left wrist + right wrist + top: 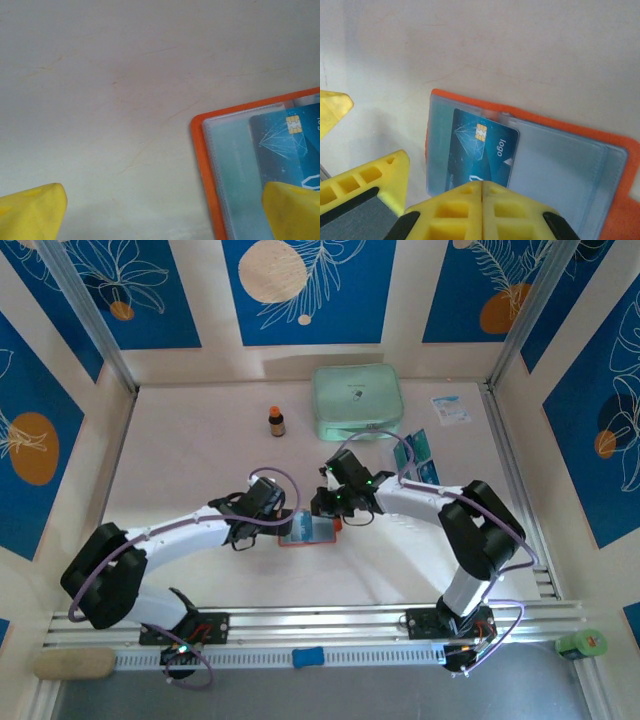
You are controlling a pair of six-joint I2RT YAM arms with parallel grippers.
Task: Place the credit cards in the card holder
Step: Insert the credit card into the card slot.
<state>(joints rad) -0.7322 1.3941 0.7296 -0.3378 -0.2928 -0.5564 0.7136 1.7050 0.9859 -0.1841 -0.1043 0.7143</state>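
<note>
The card holder (pixel 308 530) lies open and flat on the surface (pixel 190 450), at centre frame in the top view. One credit card (pixel 482 147) rests chip side up against its clear inner pocket.

The right end effector (pixel 482 210) has its jaws pressed together at the card's near edge. Whether they pinch the card cannot be told.

The left end effector (pixel 162 215) stands with jaws wide apart. One finger (pixel 295 207) is over the holder's corner, the other over bare surface.

The spare credit cards (pixel 418 455) lie right of centre, near the lower right corner of the mint-green zip case (pixel 357 400).
</note>
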